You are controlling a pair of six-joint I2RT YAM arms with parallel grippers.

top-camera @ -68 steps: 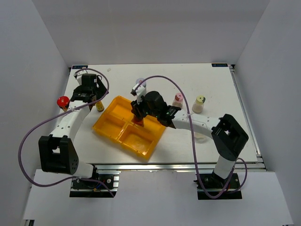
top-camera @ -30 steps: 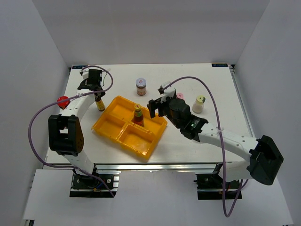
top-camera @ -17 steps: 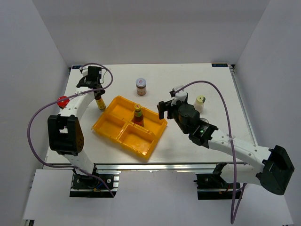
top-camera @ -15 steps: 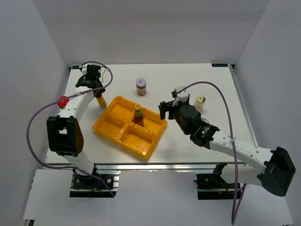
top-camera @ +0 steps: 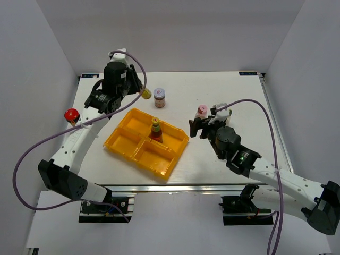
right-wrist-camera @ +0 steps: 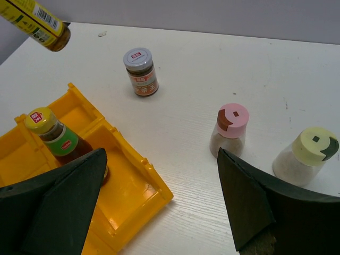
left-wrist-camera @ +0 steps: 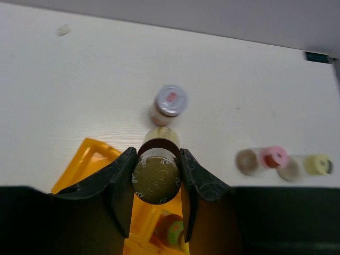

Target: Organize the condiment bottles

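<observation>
My left gripper (top-camera: 139,91) is raised above the table's back left, shut on a dark bottle with a yellow label (left-wrist-camera: 155,175), which lies tilted in the jaws over the far corner of the yellow tray (top-camera: 139,154). A yellow-capped bottle (top-camera: 155,129) stands in the tray's far compartment. A silver-capped jar (top-camera: 159,97) stands behind the tray. A red-capped bottle (top-camera: 71,114) is at the left edge. My right gripper (right-wrist-camera: 159,207) hangs open and empty right of the tray, near a pink-capped shaker (right-wrist-camera: 231,130) and a pale-green-capped one (right-wrist-camera: 308,156).
The tray's other three compartments (right-wrist-camera: 125,186) hold nothing. White walls close in the table on the left, back and right. The left arm's purple cable (top-camera: 32,154) loops out over the left edge.
My left gripper has lifted the yellow-labelled bottle off the table and carried it up and right, toward the tray. The right arm has drawn back to the right, away from the tray.
</observation>
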